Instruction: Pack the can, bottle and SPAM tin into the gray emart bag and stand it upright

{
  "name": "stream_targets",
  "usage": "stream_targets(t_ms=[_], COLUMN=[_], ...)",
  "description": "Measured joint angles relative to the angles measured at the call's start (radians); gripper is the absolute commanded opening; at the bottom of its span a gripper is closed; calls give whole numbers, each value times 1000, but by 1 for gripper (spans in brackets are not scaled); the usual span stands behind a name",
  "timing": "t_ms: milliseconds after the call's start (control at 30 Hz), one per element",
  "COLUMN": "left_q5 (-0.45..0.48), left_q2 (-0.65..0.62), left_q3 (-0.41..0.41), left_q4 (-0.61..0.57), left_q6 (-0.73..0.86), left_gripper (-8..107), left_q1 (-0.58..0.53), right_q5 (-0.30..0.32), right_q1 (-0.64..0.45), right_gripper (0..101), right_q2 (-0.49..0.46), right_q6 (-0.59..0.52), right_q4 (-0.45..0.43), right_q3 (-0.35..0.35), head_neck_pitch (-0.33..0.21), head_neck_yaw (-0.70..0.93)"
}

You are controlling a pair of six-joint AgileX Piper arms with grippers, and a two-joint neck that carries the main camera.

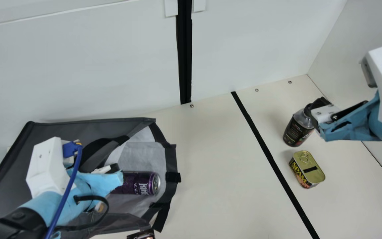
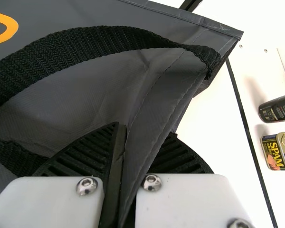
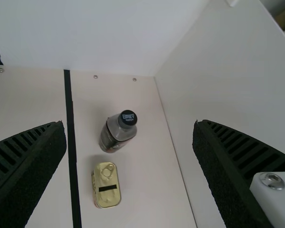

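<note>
Even light brightens the table (image 1: 217,172), with soft shadows beside the bottle (image 1: 295,132) and SPAM tin (image 1: 307,169)

1 gray bag (image 1: 15,156); 1 can (image 1: 143,184) inside bag; 1 bottle (image 1: 296,131), 1 SPAM tin (image 1: 307,169), both right of bag; 1 cut-off dark item (image 1: 141,235) near bag mouth.

The cream counter (image 1: 211,172), crossed by a black strip (image 1: 272,159), carries the gray emart bag (image 1: 8,176) lying on its side to the strip's left in the main view, and, to its right, the upright bottle (image 1: 295,131) with the SPAM tin (image 1: 307,169) near it, lid up.
</note>
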Motion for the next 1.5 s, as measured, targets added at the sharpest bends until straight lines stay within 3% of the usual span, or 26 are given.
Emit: stream_targets(t_ms=[267,600,1000,1500], left_q5=[0,0,0,0], left_q2=[0,0,0,0], left_q3=[0,0,0,0], left_q4=[0,0,0,0], left_q6=[0,0,0,0], left_gripper=[-8,-8,-8,-8], left_q1=[0,0,0,0], right_q5=[59,58,58,58], right_q1=[119,86,-51,-307], right_gripper=[95,95,95,95], right_q2=[-25,-60,-106,-159], right_q6=[108,108,24,-83], right_q4=[-174,-200,-91,170], right_q3=[11,32,34,87], head_neck_pitch=[0,0,0,0], head_neck_yaw=[-2,0,0,-2])
